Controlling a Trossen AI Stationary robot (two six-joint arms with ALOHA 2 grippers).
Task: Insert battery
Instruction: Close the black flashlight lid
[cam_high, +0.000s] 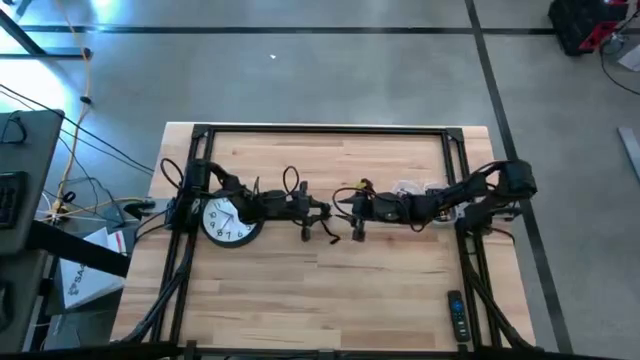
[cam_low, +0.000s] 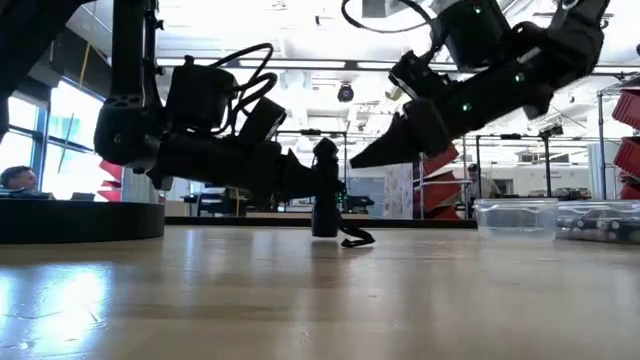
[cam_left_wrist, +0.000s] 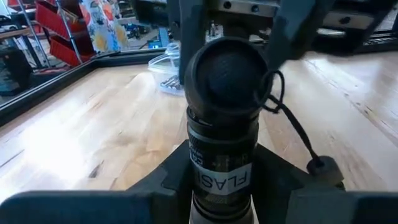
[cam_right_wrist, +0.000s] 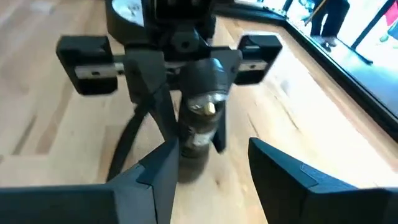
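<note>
Held flashlight (cam_low: 325, 212) upright, pinched in left gripper (cam_low: 308, 186); right gripper (cam_right_wrist: 211, 163) spread, empty, close beside, best centred squarely over its top.

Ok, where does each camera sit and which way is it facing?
High: above the table, straight down; both arms, left hand and right hand nearly meeting at centre.
Low: at tabletop level, facing across into the room; both arms around the upright black cylindrical flashlight.
Left wrist: on the left arm, along its fingers clamping the flashlight.
Right wrist: on the right arm, past its open fingers.
Both wrist views share the flashlight.
</note>
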